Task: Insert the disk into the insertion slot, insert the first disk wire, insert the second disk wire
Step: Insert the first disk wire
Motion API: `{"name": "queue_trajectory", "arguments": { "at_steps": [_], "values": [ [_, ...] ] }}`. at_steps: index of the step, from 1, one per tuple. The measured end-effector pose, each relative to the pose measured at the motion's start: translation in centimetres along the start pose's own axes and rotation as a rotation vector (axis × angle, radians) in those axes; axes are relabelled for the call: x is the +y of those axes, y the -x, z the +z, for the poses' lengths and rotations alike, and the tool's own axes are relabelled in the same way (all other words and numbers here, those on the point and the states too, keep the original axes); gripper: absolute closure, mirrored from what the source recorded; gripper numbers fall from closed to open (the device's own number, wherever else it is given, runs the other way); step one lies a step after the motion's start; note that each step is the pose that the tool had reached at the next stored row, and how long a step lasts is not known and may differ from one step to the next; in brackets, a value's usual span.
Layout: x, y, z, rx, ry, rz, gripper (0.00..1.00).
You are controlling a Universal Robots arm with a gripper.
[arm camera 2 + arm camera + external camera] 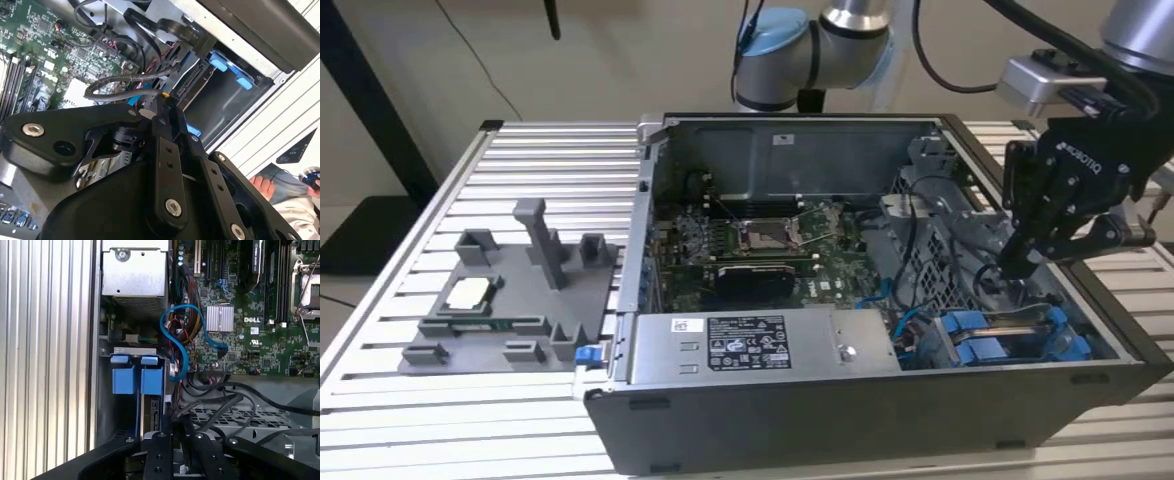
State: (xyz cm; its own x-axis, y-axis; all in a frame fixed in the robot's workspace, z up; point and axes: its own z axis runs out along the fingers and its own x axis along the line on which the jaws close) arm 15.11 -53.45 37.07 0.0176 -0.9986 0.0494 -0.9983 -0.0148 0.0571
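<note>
Slatted aluminium tabletop [520,150] carries the open computer case [854,420], and I am reaching down into its corner on the exterior view's right, beside the green motherboard [761,240]. The disk [151,382], told by its blue carrier, already sits down in the insertion slot [122,412], so I judge the first step done and a wire step in hand. My fingers [1023,235] hang just above that bay, drawn together at the tips among a tangle of black wires [120,80]; whether they pinch a connector between them I cannot tell. To my mind, seating a wire would call for squaring its plug to the disk's port and pressing straight, with the loose wires kept from snagging.
</note>
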Motion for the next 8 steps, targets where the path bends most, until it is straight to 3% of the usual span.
{"name": "queue_trajectory", "arguments": {
  "at_steps": [5, 8],
  "values": [
    [-0.51, -0.06, 0.43, 0.0142, 0.0003, 0.001, 0.81],
    [-0.65, -0.07, 0.54, 0.0159, 0.0003, 0.001, 0.81]
  ]
}}
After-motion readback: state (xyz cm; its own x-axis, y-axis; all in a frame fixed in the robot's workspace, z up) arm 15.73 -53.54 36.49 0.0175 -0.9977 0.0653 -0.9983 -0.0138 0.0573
